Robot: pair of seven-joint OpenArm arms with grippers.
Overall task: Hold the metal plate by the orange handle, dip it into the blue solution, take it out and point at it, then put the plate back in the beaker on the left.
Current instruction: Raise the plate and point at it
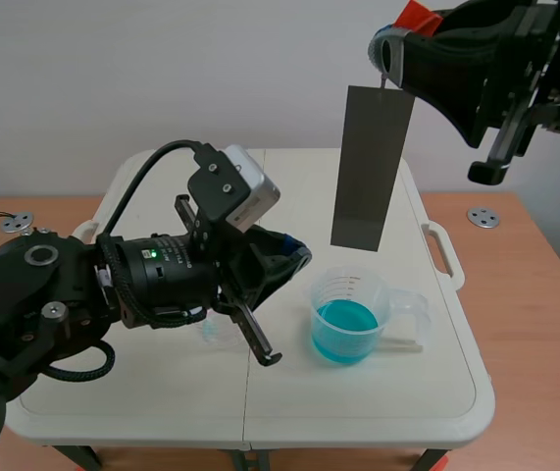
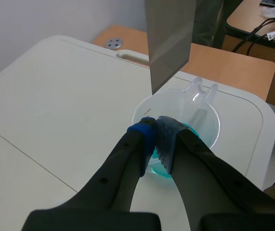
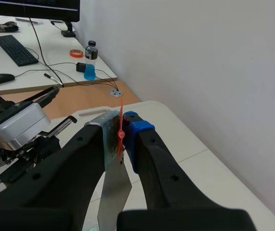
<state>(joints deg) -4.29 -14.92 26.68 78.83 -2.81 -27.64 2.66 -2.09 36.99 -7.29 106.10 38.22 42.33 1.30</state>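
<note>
A grey metal plate (image 1: 371, 167) hangs upright above the clear beaker (image 1: 350, 316), which holds blue solution (image 1: 344, 329). My right gripper (image 1: 397, 44), raised at the top right, is shut on the plate's orange handle (image 1: 417, 15). In the right wrist view the orange handle (image 3: 121, 132) is pinched between the pads and the plate (image 3: 113, 192) drops below. My left gripper (image 1: 297, 257) is shut on nothing, its tips close to the plate's lower end. From the left wrist, the shut fingertips (image 2: 142, 130) sit over the beaker (image 2: 204, 113), with the plate (image 2: 170, 38) just ahead.
The white folding table (image 1: 358, 412) has a side handle (image 1: 443, 253) by the beaker. A bit of clear plastic (image 1: 211, 334) shows under my left arm, mostly hidden. Beyond the table are a wooden desk, a bottle (image 3: 90, 61) and a keyboard (image 3: 16, 49).
</note>
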